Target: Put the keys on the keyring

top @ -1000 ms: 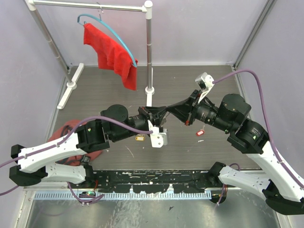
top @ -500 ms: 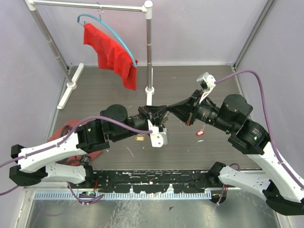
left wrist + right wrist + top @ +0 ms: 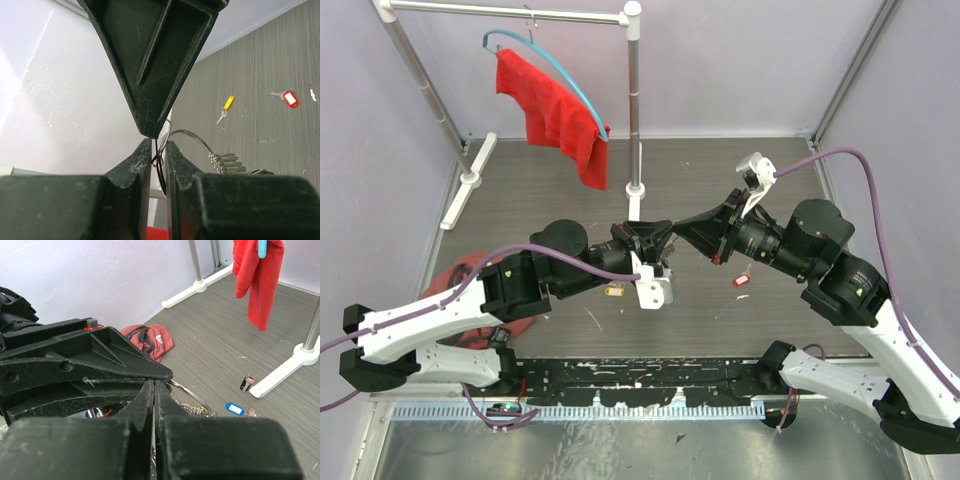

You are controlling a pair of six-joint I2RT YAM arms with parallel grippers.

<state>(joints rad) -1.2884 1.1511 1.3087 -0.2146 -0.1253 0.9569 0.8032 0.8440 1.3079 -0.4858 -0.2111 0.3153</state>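
My left gripper (image 3: 658,243) is shut on the thin silver keyring (image 3: 192,136), held above the table mid-scene; in the left wrist view its fingers (image 3: 159,142) pinch the wire. Several small metal pieces hang stacked on the ring. My right gripper (image 3: 677,232) is shut tip to tip against the left one; in the right wrist view (image 3: 154,384) a thin metal sliver, seemingly a key, shows between its fingers, right at the ring (image 3: 186,389). A red-tagged key (image 3: 741,280) lies on the table to the right. Another key (image 3: 615,291) also lies loose.
A yellow-tagged key (image 3: 226,104) and a blue tag (image 3: 234,408) lie on the table. A white rack pole (image 3: 634,110) stands just behind the grippers, with a red towel (image 3: 555,110) on a blue hanger. A red bag (image 3: 460,275) lies at the left.
The right arm's wrist has shifted slightly up and to the right. Both grippers stay tip to tip at the ring; the left arm has not moved.
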